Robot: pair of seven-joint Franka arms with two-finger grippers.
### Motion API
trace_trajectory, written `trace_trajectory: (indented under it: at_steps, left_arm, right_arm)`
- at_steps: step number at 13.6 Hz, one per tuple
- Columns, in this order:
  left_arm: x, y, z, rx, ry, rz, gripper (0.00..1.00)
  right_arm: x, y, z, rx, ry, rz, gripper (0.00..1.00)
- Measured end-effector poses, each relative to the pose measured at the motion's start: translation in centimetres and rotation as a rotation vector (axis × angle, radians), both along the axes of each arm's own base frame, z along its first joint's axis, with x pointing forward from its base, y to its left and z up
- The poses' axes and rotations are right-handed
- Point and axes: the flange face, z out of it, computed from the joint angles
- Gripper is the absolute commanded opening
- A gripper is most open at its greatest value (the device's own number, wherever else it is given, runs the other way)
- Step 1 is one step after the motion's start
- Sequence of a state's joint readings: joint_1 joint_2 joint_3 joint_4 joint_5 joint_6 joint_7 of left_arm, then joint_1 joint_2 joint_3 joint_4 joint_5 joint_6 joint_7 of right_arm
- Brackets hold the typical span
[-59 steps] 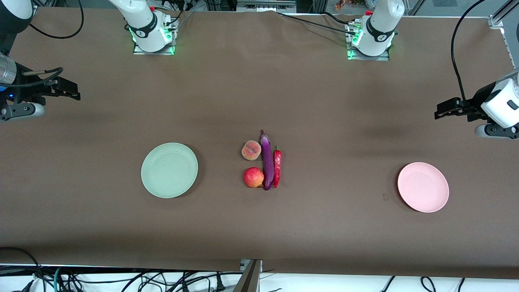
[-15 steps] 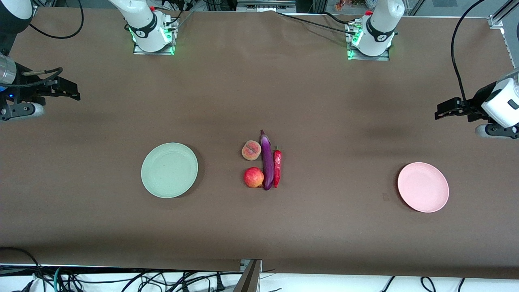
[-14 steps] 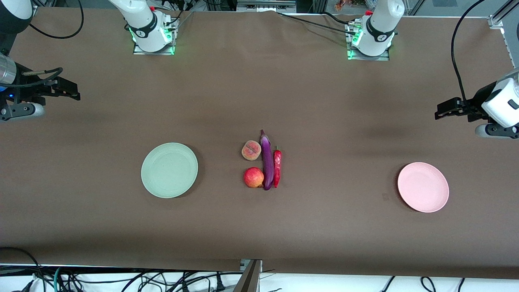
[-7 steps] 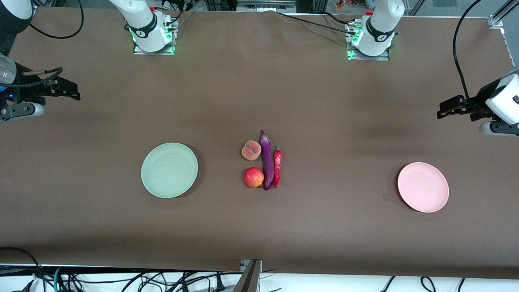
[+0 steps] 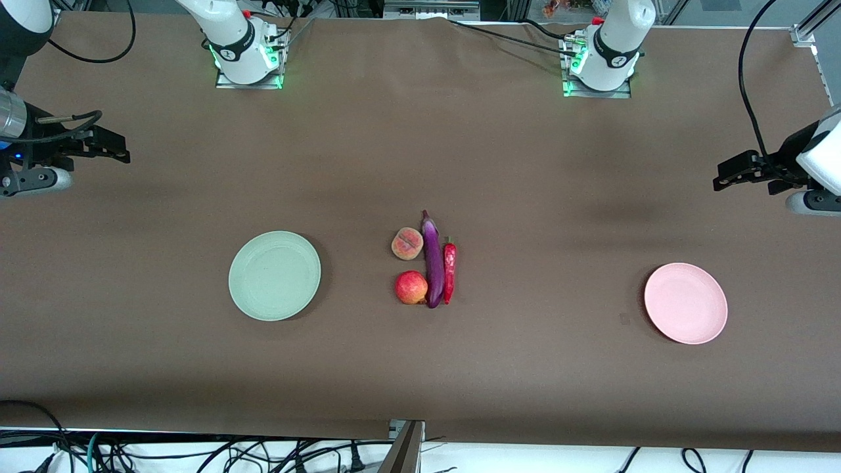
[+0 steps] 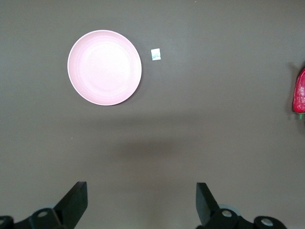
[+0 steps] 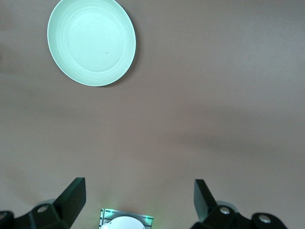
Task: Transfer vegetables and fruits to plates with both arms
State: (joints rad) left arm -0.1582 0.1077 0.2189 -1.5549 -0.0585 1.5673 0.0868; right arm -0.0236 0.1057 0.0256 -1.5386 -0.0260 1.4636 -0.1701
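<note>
Vegetables and fruits number 4 in all, bunched at the middle of the brown table (image 5: 525, 197): 1 long glossy purple eggplant (image 5: 432, 260), 1 thinner red chili pepper (image 5: 449, 272) with a small green stem touching it on the side toward the left arm's end, 1 fuzzy orange-pink peach (image 5: 407, 243) with a crease, and 1 shiny round red fruit (image 5: 411, 288) nearer the front camera than the peach. Both fruits sit just beside the eggplant, toward the right arm's end.

2 round, shallow, matte plates lie well apart from the bunch: 1 pale green plate (image 5: 274, 276) toward the right arm's end, 1 pale pink plate (image 5: 685, 303) toward the left arm's end. Neither holds anything.

2 white arms hang over the table's ends. The left gripper (image 5: 730, 176) is over bare cloth, fingers spread wide, holding nothing; the right gripper (image 5: 112, 146) is likewise wide and holding nothing.

Only the left wrist view shows a small white tag (image 6: 156, 54) beside the pink plate, plus the chili at its edge. Only the right wrist view shows the concentric rings in the green plate.
</note>
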Motion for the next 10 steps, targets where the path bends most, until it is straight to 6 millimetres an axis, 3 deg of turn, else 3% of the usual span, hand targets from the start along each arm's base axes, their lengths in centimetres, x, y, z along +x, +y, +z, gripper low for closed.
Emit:
trace_trajectory:
  at_steps: [3, 6, 10]
  left_arm:
    - [0.2, 0.6, 1.0, 0.002, -0.025, 0.013, 1.0]
    - [0.1, 2.7, 2.3, 0.005, -0.053, 0.048, 1.0]
    - [0.2, 3.0, 2.1, 0.006, -0.049, 0.052, 1.0]
  right_arm:
    - [0.7, 0.0, 0.0, 0.001, -0.006, 0.001, 1.0]
    - [0.9, 0.2, 0.0, 0.002, -0.008, 0.004, 1.0]
    - [1.4, 0.6, -1.3, 0.007, 0.015, 0.011, 1.0]
